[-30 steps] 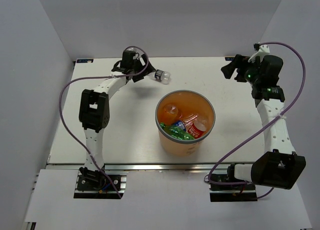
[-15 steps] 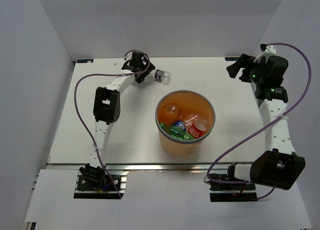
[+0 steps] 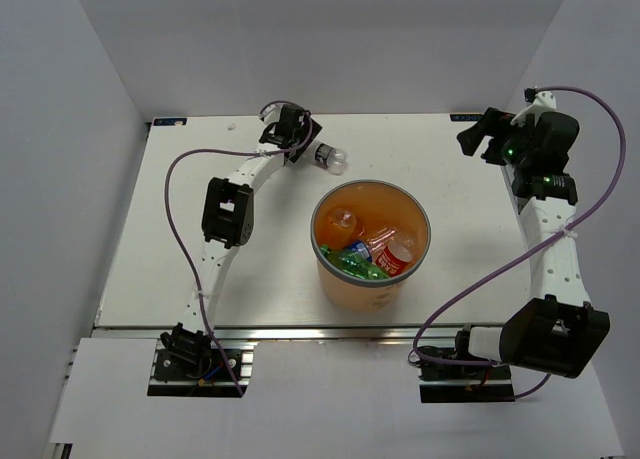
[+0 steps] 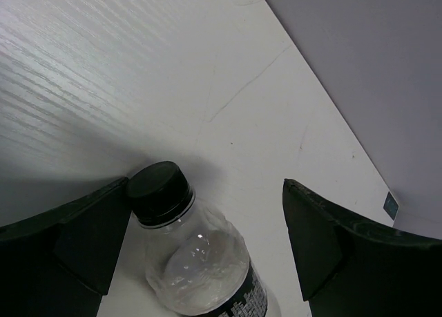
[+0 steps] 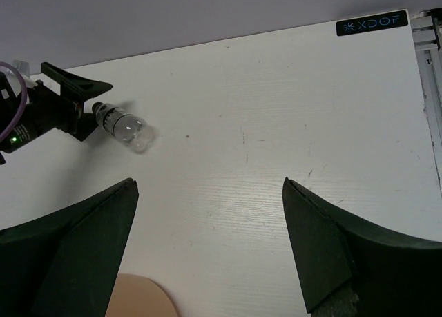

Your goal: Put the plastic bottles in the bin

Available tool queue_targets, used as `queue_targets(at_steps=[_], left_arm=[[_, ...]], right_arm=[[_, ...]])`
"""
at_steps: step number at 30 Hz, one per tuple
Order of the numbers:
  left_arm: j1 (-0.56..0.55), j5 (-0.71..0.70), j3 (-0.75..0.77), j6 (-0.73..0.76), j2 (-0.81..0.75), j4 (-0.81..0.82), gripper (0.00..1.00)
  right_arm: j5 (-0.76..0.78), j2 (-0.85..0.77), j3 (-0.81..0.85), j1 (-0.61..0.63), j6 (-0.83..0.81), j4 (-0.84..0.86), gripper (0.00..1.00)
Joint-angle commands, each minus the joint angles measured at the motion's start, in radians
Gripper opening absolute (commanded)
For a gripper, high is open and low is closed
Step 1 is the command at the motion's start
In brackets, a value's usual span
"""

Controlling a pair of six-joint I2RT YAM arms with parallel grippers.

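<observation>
While the left end effector [image 3: 306, 146] sits in the upper middle of the overhead view, its fingers stand apart on either side of a clear bottle [image 3: 331, 158] lying on the white desk [image 3: 455, 204]. Seen from the left wrist, the bottle's black cap [image 4: 159, 190] lies just beside the finger at lower left, with a gap before the other finger, so nothing is squeezed. Just below, at frame centre, stands the orange bin [image 3: 361, 291], holding a red-labelled bottle [image 3: 395, 255], a green bottle [image 3: 350, 262] and a clear one [image 3: 341, 219]. The right end effector [image 3: 472, 136], at upper right, hovers over the desk with fingers spread wide.
</observation>
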Motion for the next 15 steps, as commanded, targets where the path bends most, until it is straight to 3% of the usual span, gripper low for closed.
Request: queue_targets(at_steps=[1,6,12,15], left_arm=[[-0.016,-0.023,0.018,-0.018,0.029,-0.026,0.98],[-0.017,-0.078,-0.005,-0.030,0.026,-0.032,0.82],[-0.017,-0.138,0.001,-0.016,0.028,-0.081,0.77],[-0.017,-0.137,-0.001,-0.003,0.029,-0.086,0.67]], right_arm=[[0.011,0.018,-0.004,-0.007,-0.001,0.030,0.89],[0.005,0.035,-0.005,-0.010,0.007,0.027,0.89],[0.078,0.012,-0.038,-0.014,0.030,0.063,0.89],[0.087,-0.006,-0.058,-0.016,0.036,0.082,0.89]])
